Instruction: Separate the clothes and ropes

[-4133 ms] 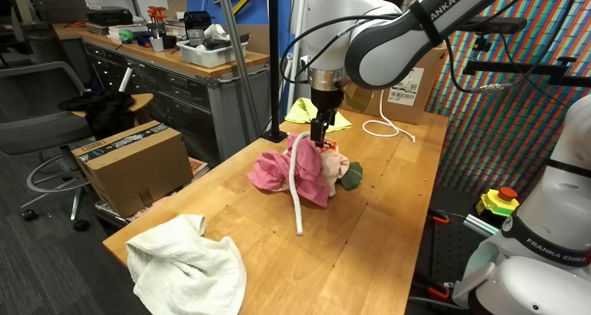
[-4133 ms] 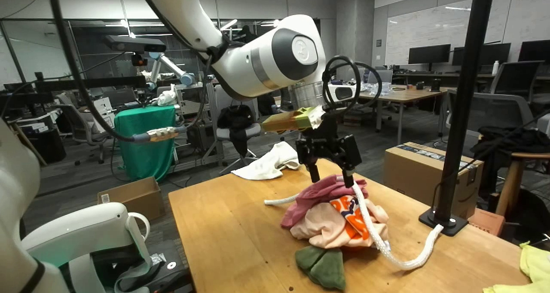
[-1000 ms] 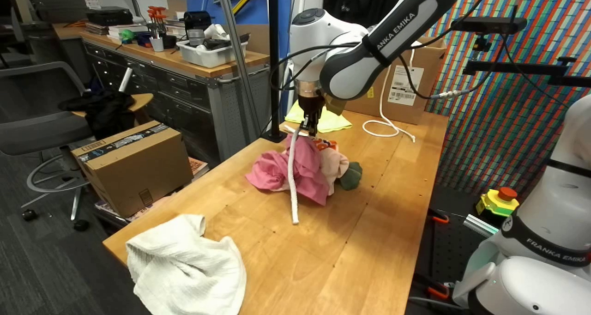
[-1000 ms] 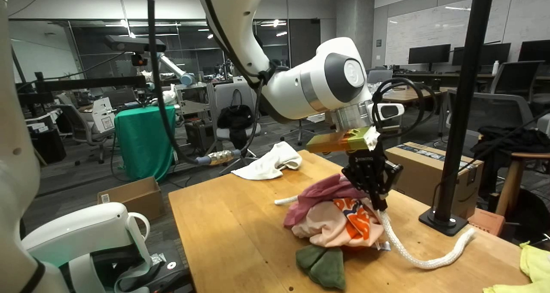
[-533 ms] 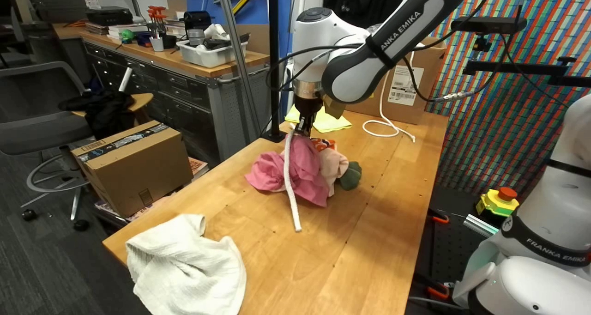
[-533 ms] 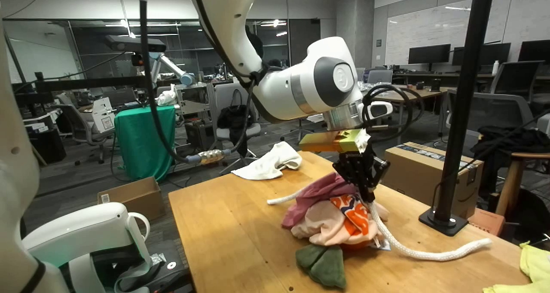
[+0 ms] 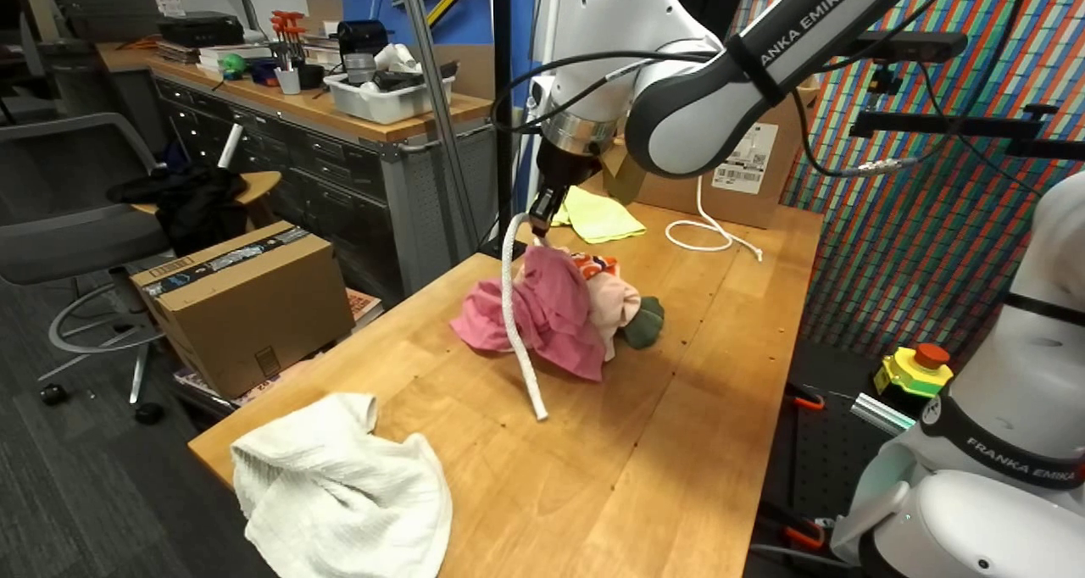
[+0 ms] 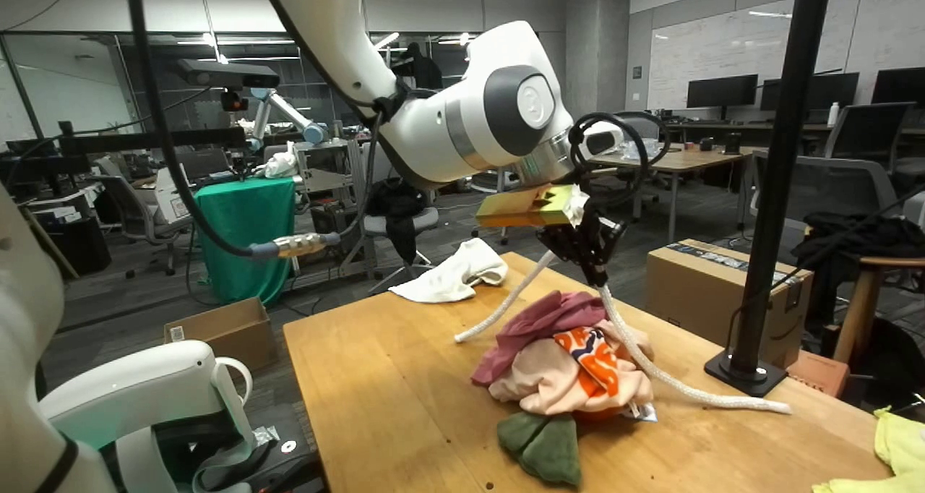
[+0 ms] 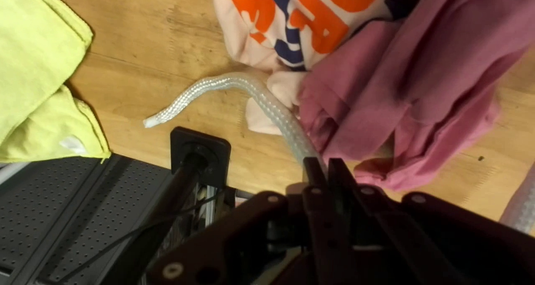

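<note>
As I'm judging it, I'm working on the step of parting a rope from the garments. My end effector is gripping the white rope partway along, its fingers standing nearly together with the rope between them. In both exterior views it is hanging above the heap of clothes, with a tail of rope running down on either side. One tail is passing in front of the pink cloth; I'm not managing to tell whether it is touching. The other is running down by the peach cloth and out toward the foot of the black pole. The ends are resting on the table.

The green cloth is lying at the heap's edge, while the yellow cloth and the cream cloth are lying apart from it. A second white rope is hanging by the cardboard box, so I'm guessing ropes are belonging there.

For the next move I'm planning on more height, so both tails are clearing the cloth, then a slow sideways carry, keeping off the pole. I'm expecting a limp, swinging load, so I'm intending to release it low.
</note>
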